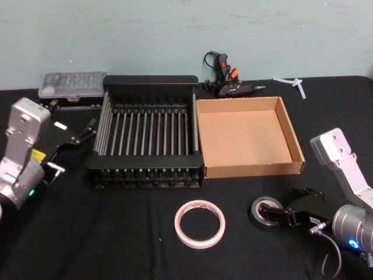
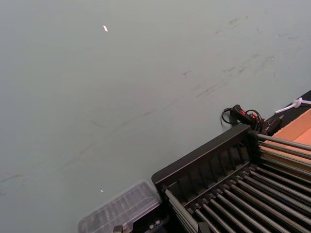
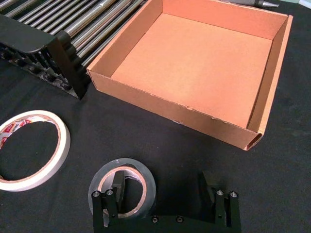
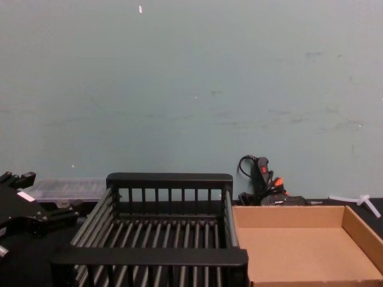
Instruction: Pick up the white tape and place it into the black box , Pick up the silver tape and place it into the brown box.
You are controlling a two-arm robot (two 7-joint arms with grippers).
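The right gripper is spread wide — one finger inside the silver tape, nothing clamped. That tape lies on the tabletop beside the white tape. The left gripper hangs beside the black box — its fingers are apart.

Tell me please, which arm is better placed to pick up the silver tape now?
The right. The right gripper is open, one finger inside the silver tape hole and one outside. The left gripper hangs left of the black box, far from the silver tape.
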